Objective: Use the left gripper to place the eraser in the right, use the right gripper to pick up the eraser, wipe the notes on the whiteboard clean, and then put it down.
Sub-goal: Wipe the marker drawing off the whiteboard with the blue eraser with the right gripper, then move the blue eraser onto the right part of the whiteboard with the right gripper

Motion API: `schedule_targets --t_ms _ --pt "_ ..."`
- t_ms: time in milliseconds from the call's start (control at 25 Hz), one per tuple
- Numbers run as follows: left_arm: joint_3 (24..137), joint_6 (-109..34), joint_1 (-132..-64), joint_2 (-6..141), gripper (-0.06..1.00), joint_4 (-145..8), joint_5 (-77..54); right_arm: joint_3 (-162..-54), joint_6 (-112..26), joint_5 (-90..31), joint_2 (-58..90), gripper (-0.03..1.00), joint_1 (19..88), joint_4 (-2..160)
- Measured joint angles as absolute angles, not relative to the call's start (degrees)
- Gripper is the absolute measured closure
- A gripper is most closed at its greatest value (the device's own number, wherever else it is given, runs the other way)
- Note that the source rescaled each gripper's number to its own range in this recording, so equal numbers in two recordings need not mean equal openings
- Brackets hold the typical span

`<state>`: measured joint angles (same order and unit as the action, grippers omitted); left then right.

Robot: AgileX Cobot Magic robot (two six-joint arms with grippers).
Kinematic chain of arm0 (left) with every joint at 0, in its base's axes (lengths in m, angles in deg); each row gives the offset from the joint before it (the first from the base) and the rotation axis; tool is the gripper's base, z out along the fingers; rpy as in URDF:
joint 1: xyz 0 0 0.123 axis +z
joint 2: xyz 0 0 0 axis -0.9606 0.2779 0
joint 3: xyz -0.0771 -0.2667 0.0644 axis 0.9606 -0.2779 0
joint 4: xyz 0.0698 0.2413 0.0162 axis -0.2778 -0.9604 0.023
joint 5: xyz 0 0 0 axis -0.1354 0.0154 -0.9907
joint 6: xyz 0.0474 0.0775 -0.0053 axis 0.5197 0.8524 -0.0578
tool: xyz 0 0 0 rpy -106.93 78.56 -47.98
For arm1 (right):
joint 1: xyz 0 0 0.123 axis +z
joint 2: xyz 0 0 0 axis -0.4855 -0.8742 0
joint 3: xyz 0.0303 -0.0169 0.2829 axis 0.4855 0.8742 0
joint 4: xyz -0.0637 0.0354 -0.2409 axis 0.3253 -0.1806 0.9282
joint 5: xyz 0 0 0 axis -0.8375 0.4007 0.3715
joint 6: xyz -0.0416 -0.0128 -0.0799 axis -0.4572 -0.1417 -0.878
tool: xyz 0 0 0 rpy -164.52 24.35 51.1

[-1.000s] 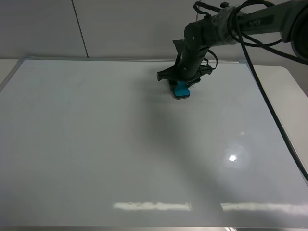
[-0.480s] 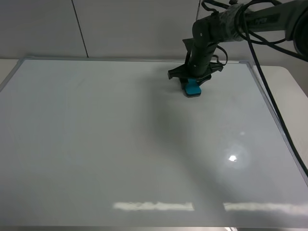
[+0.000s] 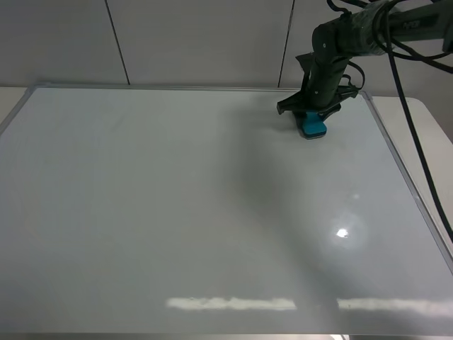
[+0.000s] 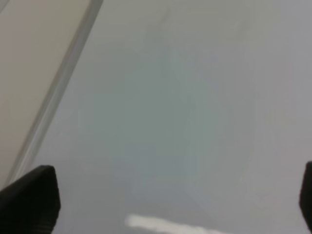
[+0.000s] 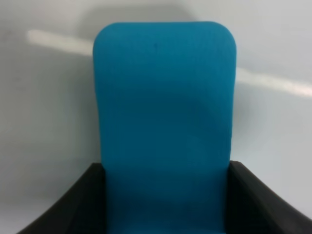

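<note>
The teal eraser (image 3: pixel 311 125) lies flat on the whiteboard (image 3: pixel 177 212) near its far right corner. My right gripper (image 3: pixel 310 113) is shut on the eraser from above. In the right wrist view the eraser (image 5: pixel 163 122) fills the middle of the frame, with a black finger (image 5: pixel 83 204) pressed to each of its long sides. No notes show on the board; its surface looks white all over. In the left wrist view my left gripper (image 4: pixel 175 200) stands open over bare board, with only the tip of one finger (image 4: pixel 29 200) and a sliver of the other showing. The left arm is outside the high view.
The board's silver frame (image 3: pixel 407 177) runs along the right side, with the pale table (image 3: pixel 432 134) beyond it. A grey panelled wall (image 3: pixel 177 42) stands behind. The right arm's black cables (image 3: pixel 417 149) hang over the board's right edge.
My right gripper has slid the eraser to the right along the far part of the board, towards the far right corner. The left gripper has stayed open.
</note>
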<state>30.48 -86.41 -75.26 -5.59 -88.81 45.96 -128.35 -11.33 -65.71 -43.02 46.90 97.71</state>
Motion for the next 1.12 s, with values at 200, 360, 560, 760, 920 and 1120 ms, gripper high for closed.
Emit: schedule_targets --t_ms 200,360,560,760,920,1120 --pt "30.48 -86.41 -75.26 -5.59 -0.06 -88.81 45.96 -128.35 -12.82 -64.95 -43.02 0.94 54.55 93.76" --pt "30.48 -86.41 -75.26 -5.59 -0.06 -88.76 45.96 -128.22 -12.89 -64.37 -42.57 0.94 57.58 90.84" --pt "30.48 -86.41 -75.26 -5.59 -0.06 -88.76 45.96 -127.78 -13.29 -68.89 -35.65 0.94 58.21 90.24" --pt "30.48 -86.41 -75.26 -5.59 -0.06 -88.76 45.96 -127.78 -14.69 -75.89 -29.02 0.94 57.94 90.81" --pt "30.48 -86.41 -75.26 -5.59 -0.06 -88.76 45.96 -125.59 -16.5 -79.15 -23.98 0.94 57.17 90.81" --pt "30.48 -86.41 -75.26 -5.59 -0.06 -88.76 45.96 -108.36 -16.09 -73.23 -11.98 0.94 54.67 90.71"
